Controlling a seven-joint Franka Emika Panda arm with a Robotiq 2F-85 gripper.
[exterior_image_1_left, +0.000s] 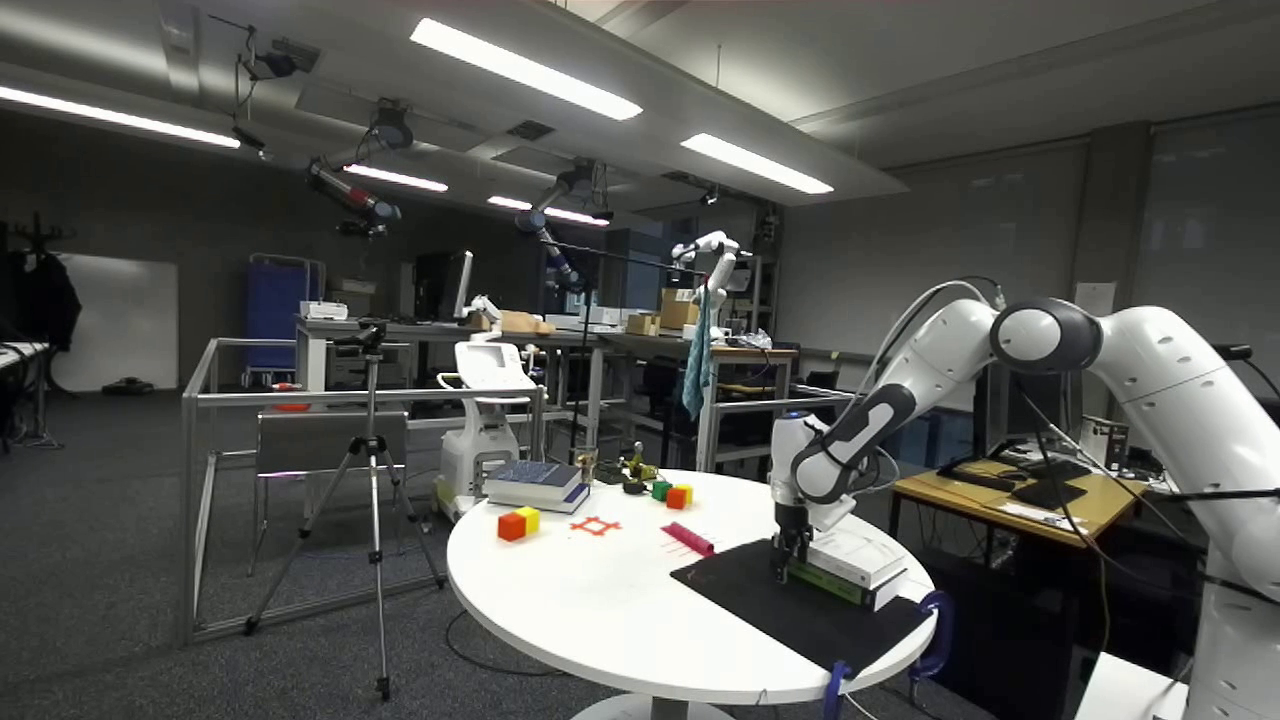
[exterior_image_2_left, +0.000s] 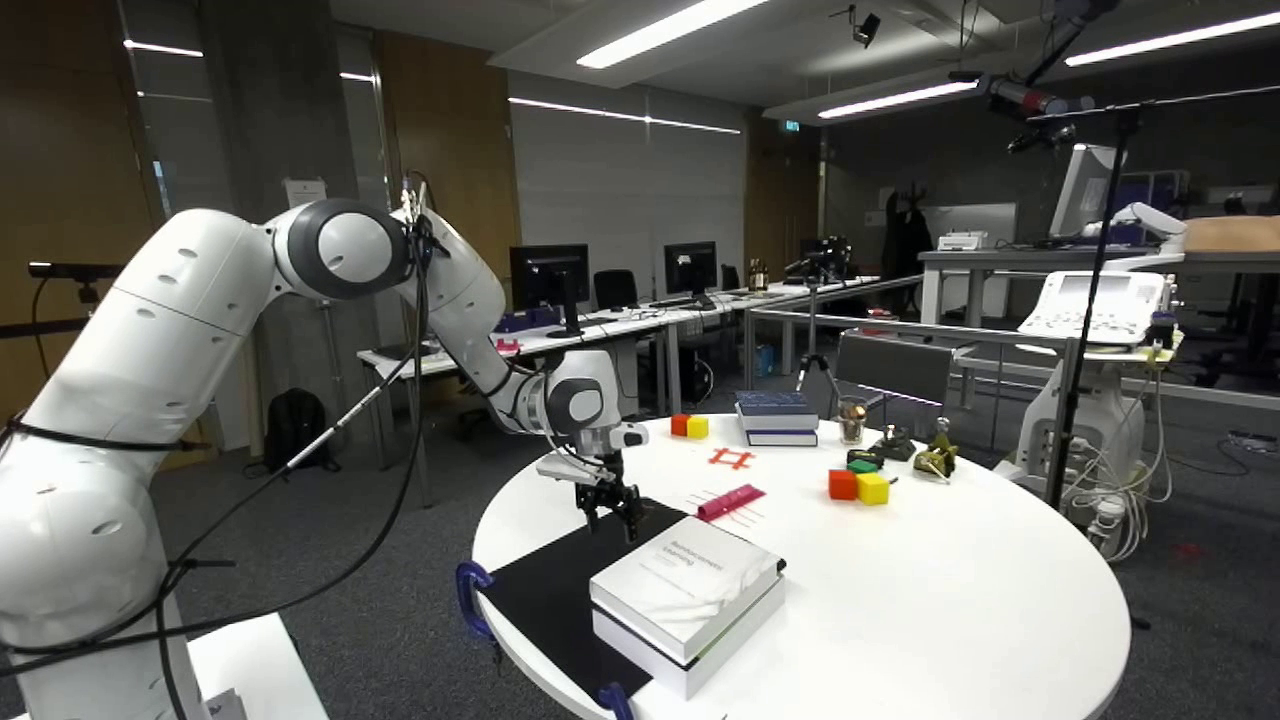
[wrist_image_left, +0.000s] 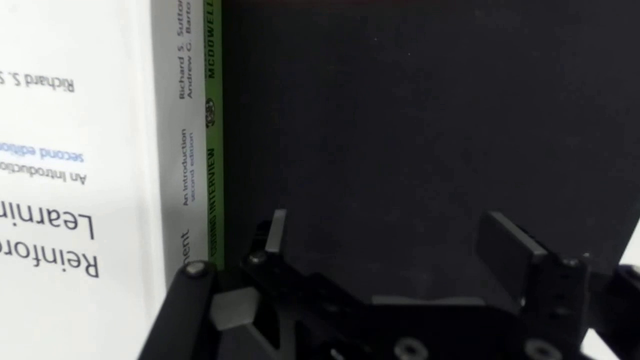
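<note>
In the wrist view, a gripper parts its jaws wide over a black mat, a white book stacked on a green-spined book just left of them, titles cropped; in an exterior view, dark fingers mask one end of the books, any contact unclear; in an exterior view, the stack lies before the jaws, its spines hidden

Ceiling-mounted robot arms, a tripod and desk monitors mark a robotics lab
</note>
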